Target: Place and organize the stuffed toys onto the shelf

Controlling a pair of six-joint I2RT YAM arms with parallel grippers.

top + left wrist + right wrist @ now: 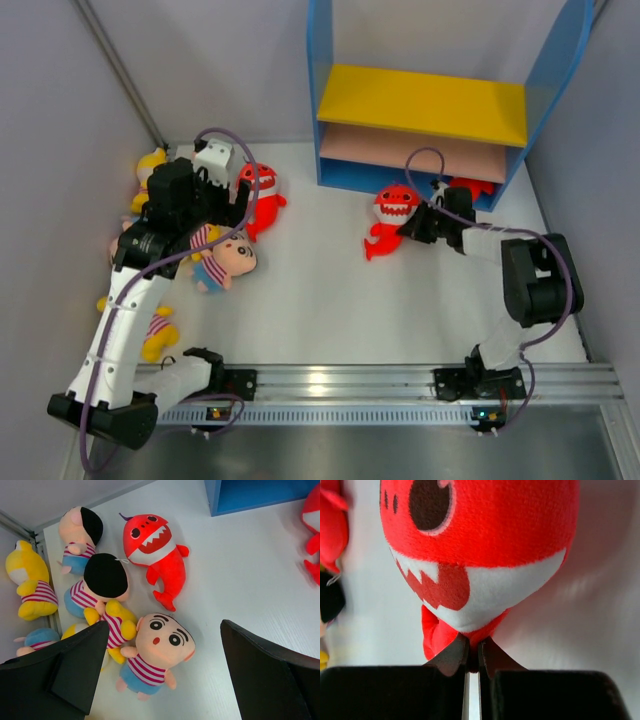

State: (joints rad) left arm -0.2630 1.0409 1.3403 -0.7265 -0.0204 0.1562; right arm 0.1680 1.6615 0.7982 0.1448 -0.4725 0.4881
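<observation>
The right gripper (pixel 471 655) was pinched shut on a red shark (pixel 390 218) just in front of the shelf (pixel 420 100). The shark's long axis ran diagonally, head toward the shelf and tail trailing near-left. The left gripper (pixel 236 200) hung spread above the heaped toys (pixel 107 605).

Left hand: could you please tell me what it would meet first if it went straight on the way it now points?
Most likely the back wall beside the shelf, since the open left hand points well off straight down, out over the toys. How far off it is cannot be judged.
</observation>
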